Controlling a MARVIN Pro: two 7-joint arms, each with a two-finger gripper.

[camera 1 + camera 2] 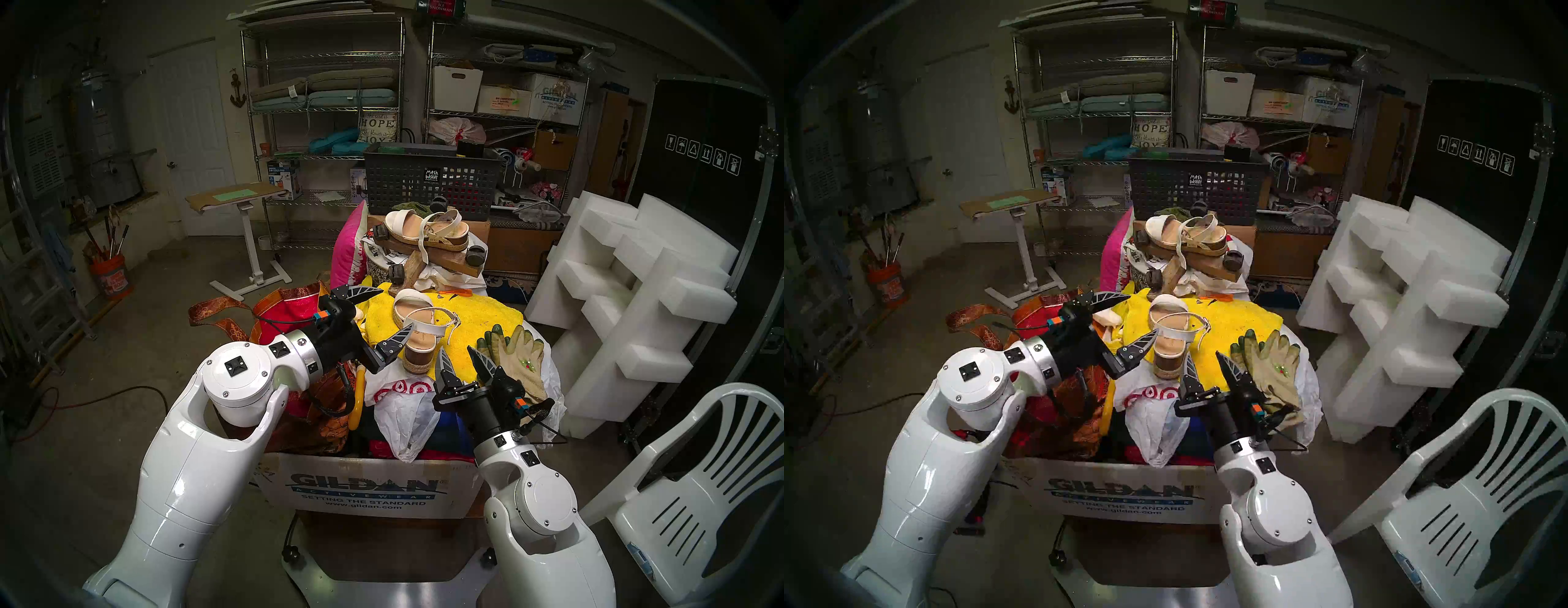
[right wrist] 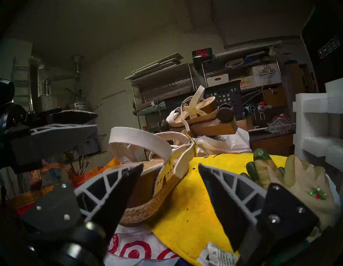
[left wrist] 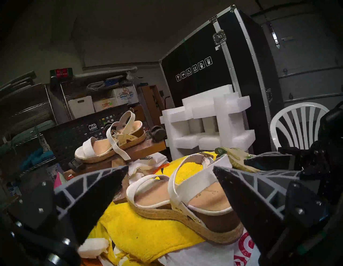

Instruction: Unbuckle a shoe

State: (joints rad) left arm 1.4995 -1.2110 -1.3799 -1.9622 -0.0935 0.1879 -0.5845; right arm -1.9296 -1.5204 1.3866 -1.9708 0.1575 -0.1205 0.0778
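Cardboard box [image 1: 369, 488] sits nearest, heaped with clutter. Above it the right end effector [image 1: 462, 358] is spread with nothing between its jaws, just short of the shoe's heel. The left end effector [image 1: 384, 316], spread wide and empty, flanks the shoe [image 1: 418, 329], which lies on a yellow towel [image 1: 479, 327] beside gloves [image 1: 515, 352]. Farther back, a second sandal [image 1: 424, 233] rests on a wooden board.
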